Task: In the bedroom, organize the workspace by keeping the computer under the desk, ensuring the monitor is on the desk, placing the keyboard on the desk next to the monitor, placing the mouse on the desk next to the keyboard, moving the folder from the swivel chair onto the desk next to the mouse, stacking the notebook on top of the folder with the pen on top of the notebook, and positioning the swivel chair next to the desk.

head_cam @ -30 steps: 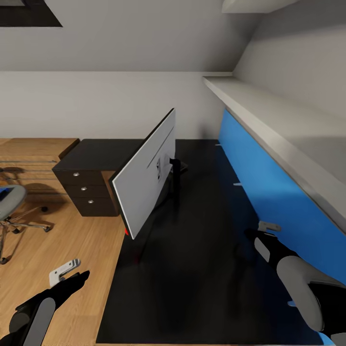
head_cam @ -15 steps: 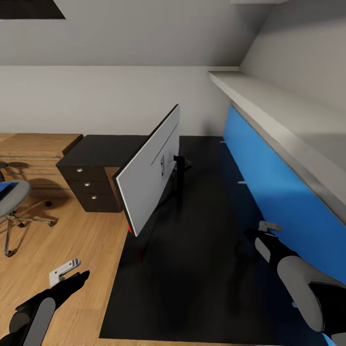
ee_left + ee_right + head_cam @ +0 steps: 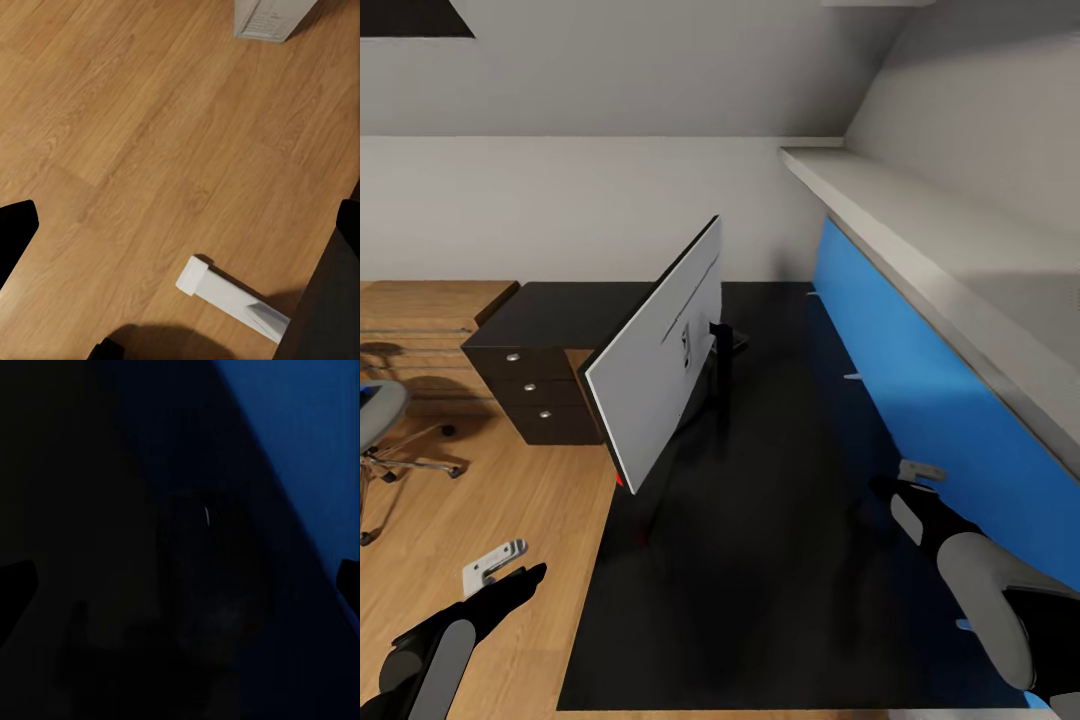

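We are hovering our right hand (image 3: 890,487) low over the dark surface (image 3: 780,560), grip state unreadable, and well clear of the tilted monitor (image 3: 660,365).

My desk (image 3: 780,520) is black with silver-knobbed drawers; the monitor's (image 3: 660,375) back is silver-grey; the floor (image 3: 480,510) is honey-toned wood grain.
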